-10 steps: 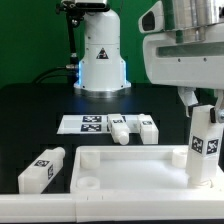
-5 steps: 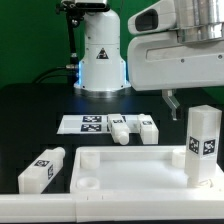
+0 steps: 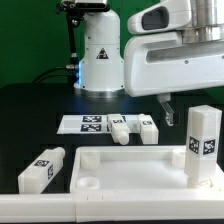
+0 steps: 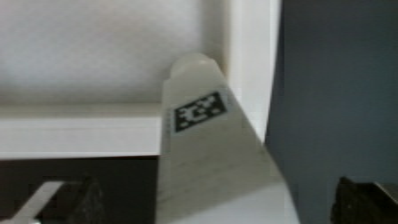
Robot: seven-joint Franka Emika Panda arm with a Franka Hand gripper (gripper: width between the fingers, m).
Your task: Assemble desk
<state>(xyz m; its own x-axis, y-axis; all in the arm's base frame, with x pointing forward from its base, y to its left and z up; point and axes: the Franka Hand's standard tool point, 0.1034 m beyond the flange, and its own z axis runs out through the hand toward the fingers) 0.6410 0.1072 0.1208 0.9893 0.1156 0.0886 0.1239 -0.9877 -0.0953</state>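
The white desk tabletop (image 3: 130,160) lies at the front with its round corner sockets facing up. One tagged white leg (image 3: 203,145) stands upright in the corner socket at the exterior view's right; it also shows in the wrist view (image 4: 205,150). My gripper (image 3: 190,104) hangs just above that leg, open, with its dark fingers (image 3: 168,108) clear of it. In the wrist view the gripper (image 4: 210,200) straddles the leg with a gap on each side. Two more legs (image 3: 120,128) (image 3: 148,128) lie behind the tabletop. Another leg (image 3: 42,168) lies at the left.
The marker board (image 3: 85,123) lies flat behind the tabletop, next to the two loose legs. A white robot base (image 3: 100,55) stands at the back. A white ledge (image 3: 40,205) runs along the front edge.
The gripper has let go of the upright leg, shifting slightly to the exterior view's left. The leg stays standing in the corner socket.
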